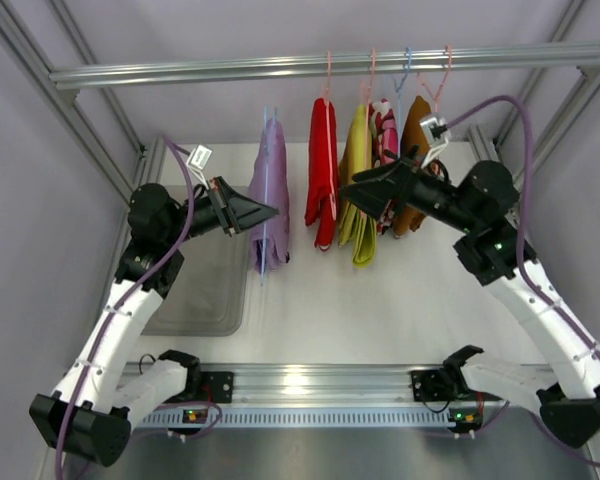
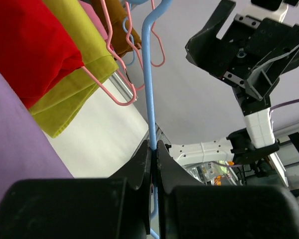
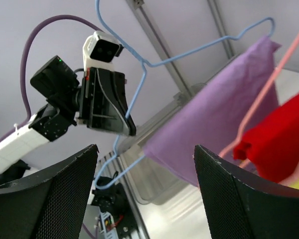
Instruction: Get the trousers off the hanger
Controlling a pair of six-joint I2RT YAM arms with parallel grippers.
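The lilac trousers (image 1: pixel 272 185) hang folded over a blue hanger (image 1: pixel 264 140), left of the other clothes. My left gripper (image 1: pixel 267 213) is shut on that hanger's wire (image 2: pixel 150 89), the jaws (image 2: pixel 153 147) pinching it. The lilac cloth (image 2: pixel 15 149) fills the left of that view. The red trousers (image 1: pixel 323 170) and yellow-green trousers (image 1: pixel 358 190) hang on pink hangers from the rail (image 1: pixel 230 70). My right gripper (image 1: pixel 352 190) is open and empty in front of the yellow-green pair, facing the lilac trousers (image 3: pixel 214 124); its fingers (image 3: pixel 55 199) stand wide apart.
A patterned pink garment (image 1: pixel 386 130) and an orange-brown one (image 1: pixel 416 150) hang further right on the rail. A clear plastic bin (image 1: pixel 205 290) sits on the table below the left arm. Frame posts stand at both back corners.
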